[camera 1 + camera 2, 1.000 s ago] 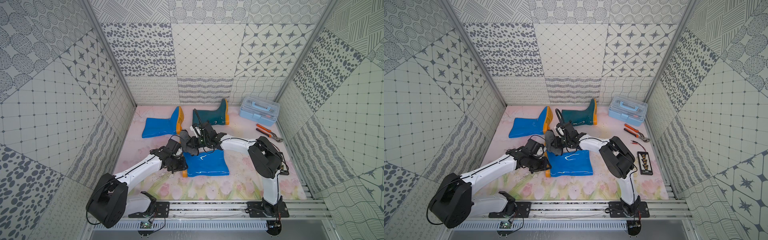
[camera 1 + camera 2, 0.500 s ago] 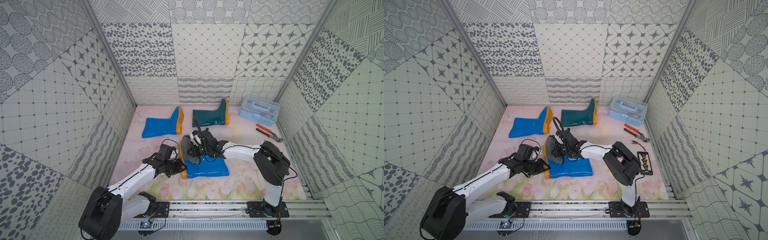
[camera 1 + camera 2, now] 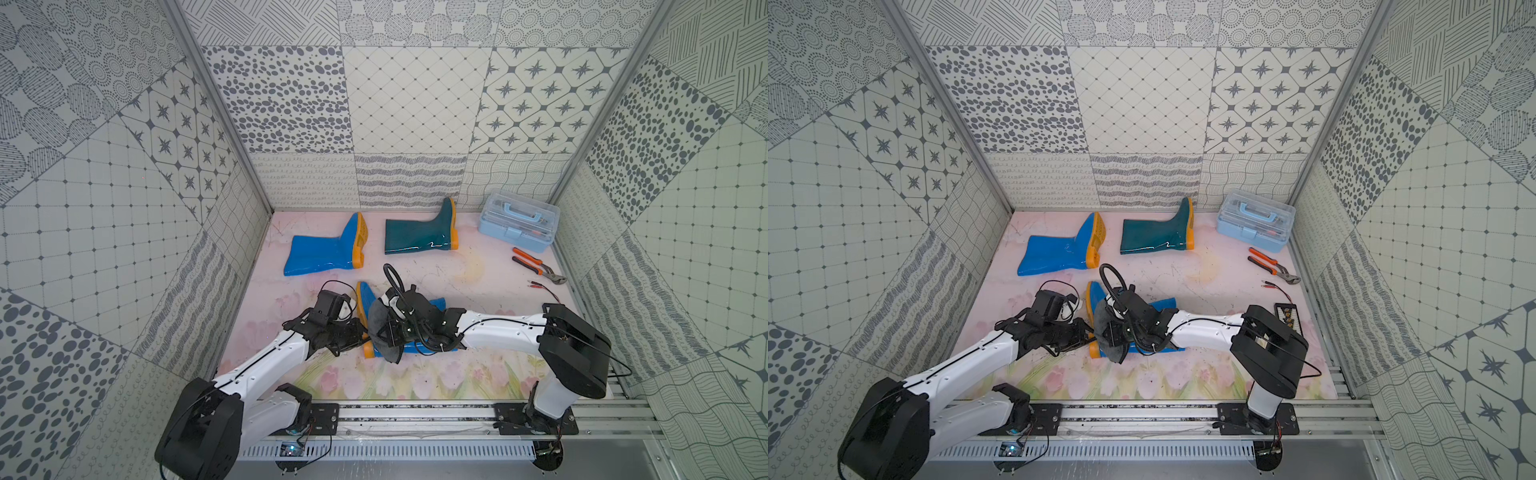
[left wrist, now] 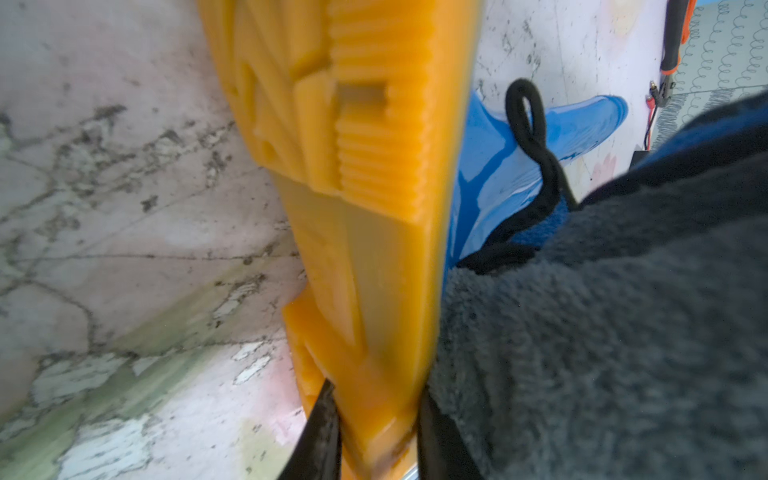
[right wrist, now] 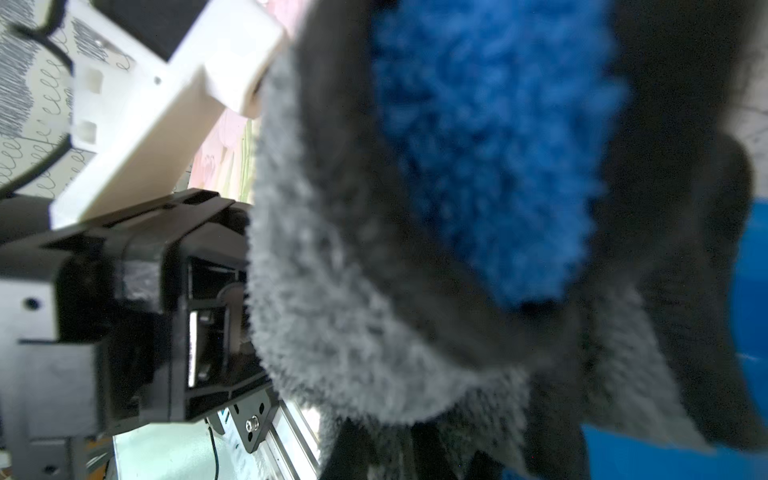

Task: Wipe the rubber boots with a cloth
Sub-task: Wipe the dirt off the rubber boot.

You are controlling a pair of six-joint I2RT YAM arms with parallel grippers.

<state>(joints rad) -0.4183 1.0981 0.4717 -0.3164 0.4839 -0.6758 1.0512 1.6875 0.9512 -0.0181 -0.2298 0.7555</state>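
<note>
The near blue boot [image 3: 365, 300] lies on its side on the flowered table [image 3: 478, 374]. Its orange sole [image 4: 374, 166] is turned toward the left arm and its shaft runs away beneath the right arm. The left gripper [image 4: 378, 415] pinches the heel end of that sole: in the left wrist view its two black fingers [image 4: 326, 419] press against opposite faces of the orange edge. The cloth [image 3: 376, 322], grey with a blue inner side, sits bunched on the boot's foot just behind the sole. It is draped over the right gripper [image 3: 390, 332], which reaches in across the shaft. That gripper's jaws are pressed together on the cloth, and in the right wrist view the fluffy folds fill most of the picture and hide the fingertips. A black loop at the cloth's edge rests against the boot's glossy blue upper. Beyond the near blue boot, toward the back wall, the far blue boot [image 3: 320, 253] and the green boot [image 3: 415, 237] lie on their sides, apart from each other and from it. Farther off behind its shaft end stands a pale blue toolbox [image 3: 517, 222]. Orange-handled pliers [image 3: 536, 266] lie between the toolbox and the boot, nearer the toolbox.
</note>
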